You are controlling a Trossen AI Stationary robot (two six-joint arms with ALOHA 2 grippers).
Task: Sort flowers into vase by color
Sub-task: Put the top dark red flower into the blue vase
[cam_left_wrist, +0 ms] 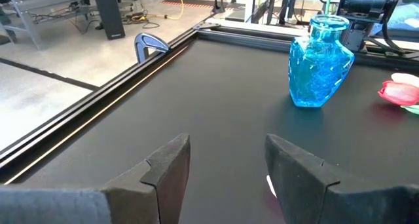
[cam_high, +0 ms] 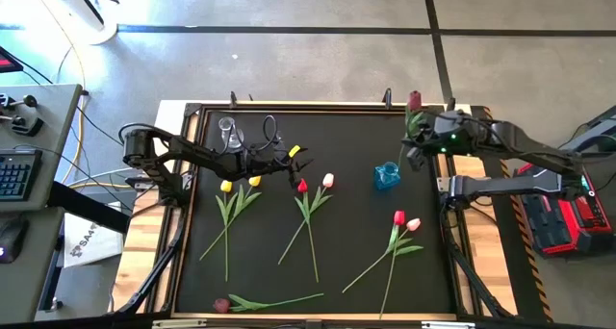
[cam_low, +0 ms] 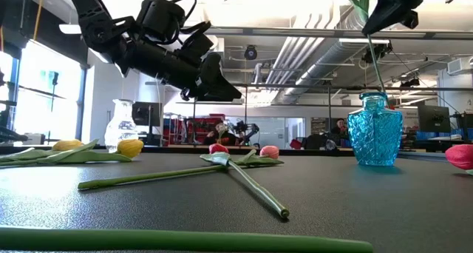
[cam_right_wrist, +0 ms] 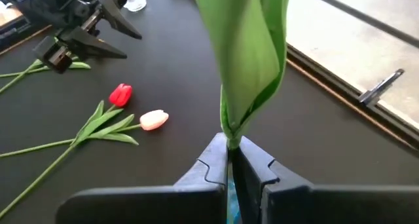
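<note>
My right gripper (cam_high: 416, 148) is high over the far right of the table, shut on a tulip with a dark maroon head (cam_high: 415, 100) and a green leaf (cam_right_wrist: 245, 54). Its stem (cam_low: 378, 68) runs down into the mouth of the blue glass vase (cam_low: 375, 129). My left gripper (cam_high: 296, 165) hangs open and empty above the table's middle, pointing toward the blue vase (cam_left_wrist: 319, 60). A clear glass vase (cam_high: 228, 130) stands at the far left. Yellow (cam_high: 226, 186), red (cam_high: 301, 186), pink (cam_high: 328, 181) and maroon (cam_high: 221, 305) tulips lie flat on the mat. My right gripper pinches the tulip's thin stem (cam_right_wrist: 229, 140) between its two fingers, just below the base of the leaf. The fingers slant down from the table's right and lie across the stem. The tulip stands nearly upright, head up, its lower stem end inside the blue vase's mouth (cam_low: 373, 96).
A second red and pink pair (cam_high: 399, 217) lies on the right half of the mat. The mat has a raised black frame (cam_high: 289, 108). A keyboard and gear sit on a side table (cam_high: 19, 165) at the left.
</note>
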